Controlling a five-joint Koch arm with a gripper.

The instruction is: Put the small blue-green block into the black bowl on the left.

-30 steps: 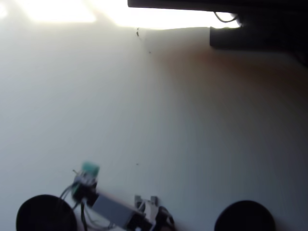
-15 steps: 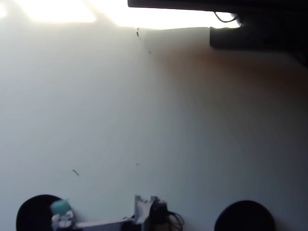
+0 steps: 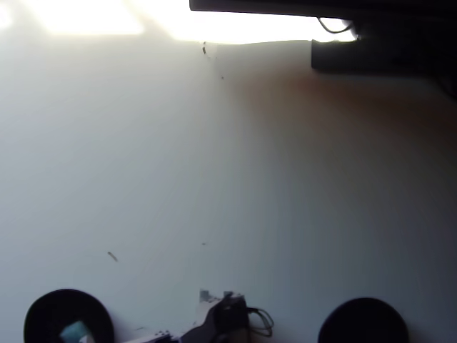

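At bottom left of overhead view, small flat teal block (image 3: pixel 73 331) shows within outline of round matte black bowl (image 3: pixel 50 309). Gripper only partly in frame, grip unreadable. Can't tell whether placing step is done; next, gripper should open if block is still held, otherwise arm should retreat clear.

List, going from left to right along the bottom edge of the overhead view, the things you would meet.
Black bowl with the small blue-green block showing within its outline → robot arm → second black bowl.
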